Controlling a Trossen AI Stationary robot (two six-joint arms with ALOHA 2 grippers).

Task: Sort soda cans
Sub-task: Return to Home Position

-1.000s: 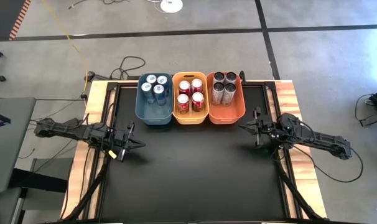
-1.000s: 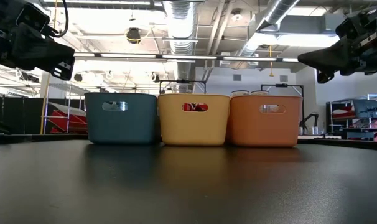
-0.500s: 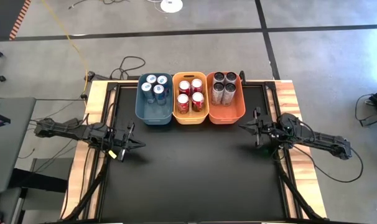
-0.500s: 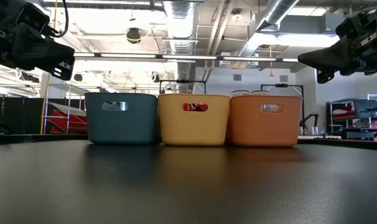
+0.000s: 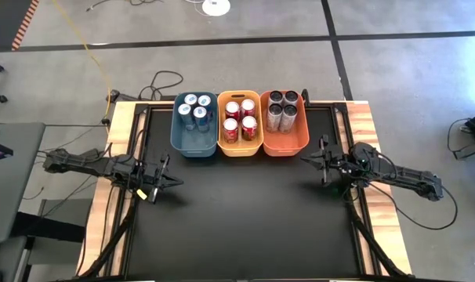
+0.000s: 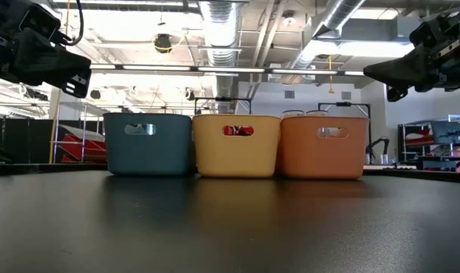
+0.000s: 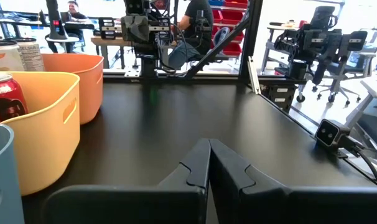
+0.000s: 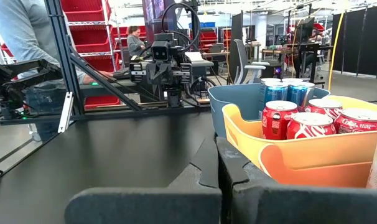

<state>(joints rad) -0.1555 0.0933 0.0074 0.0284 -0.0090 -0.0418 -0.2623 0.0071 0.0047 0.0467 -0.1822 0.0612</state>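
Several blue soda cans stand upright in the blue bin. Red cans fill the yellow bin, and dark grey cans the orange bin. The three bins sit side by side at the table's far edge. My left gripper hovers shut over the table's left side, above the surface. My right gripper hovers shut over the right side, close to the orange bin. In the right wrist view the red cans and blue cans show over the bin rims.
The black tabletop stretches bare between both arms and toward the near edge. Wooden table borders and black frame rails run along the left and right sides. People and shelving show in the room beyond.
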